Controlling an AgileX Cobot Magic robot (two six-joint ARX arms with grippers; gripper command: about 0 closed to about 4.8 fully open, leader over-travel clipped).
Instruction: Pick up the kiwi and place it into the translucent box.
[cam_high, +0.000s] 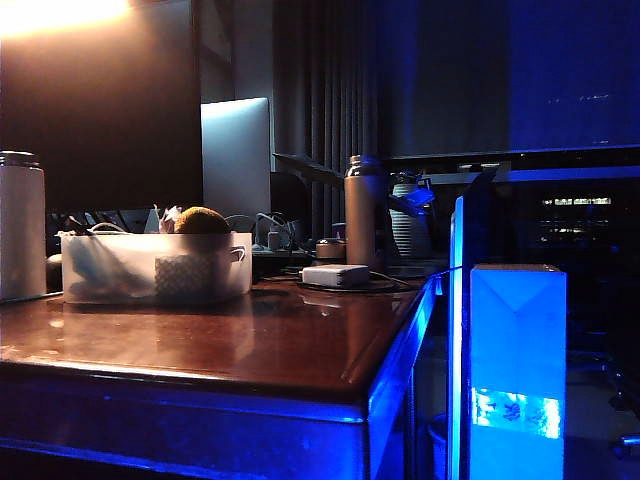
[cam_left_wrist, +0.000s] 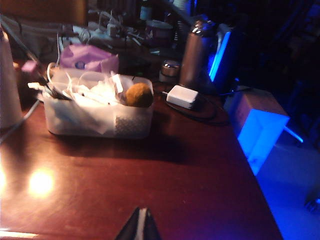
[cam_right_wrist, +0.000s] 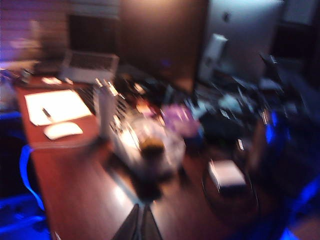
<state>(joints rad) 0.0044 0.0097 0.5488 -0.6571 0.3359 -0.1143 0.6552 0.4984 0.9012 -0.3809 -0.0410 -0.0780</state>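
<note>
The brown fuzzy kiwi (cam_high: 203, 220) lies inside the translucent box (cam_high: 150, 270), at its right end, on top of the white clutter. In the left wrist view the kiwi (cam_left_wrist: 138, 95) rests in the box (cam_left_wrist: 95, 122) far across the wooden table from my left gripper (cam_left_wrist: 142, 212), which is shut and empty. The right wrist view is blurred; the kiwi (cam_right_wrist: 151, 145) shows as a dark blob in the box (cam_right_wrist: 167, 150). My right gripper (cam_right_wrist: 141, 207) is shut, empty and well back from it. Neither arm shows in the exterior view.
A tall white cylinder (cam_high: 20, 225) stands left of the box. A metal flask (cam_high: 362, 210) and a white power adapter (cam_high: 335, 275) with its cable sit to the right. A blue-lit carton (cam_high: 517, 370) stands beyond the table's right edge. Paper (cam_right_wrist: 55, 105) and a mouse (cam_right_wrist: 62, 130) lie farther off.
</note>
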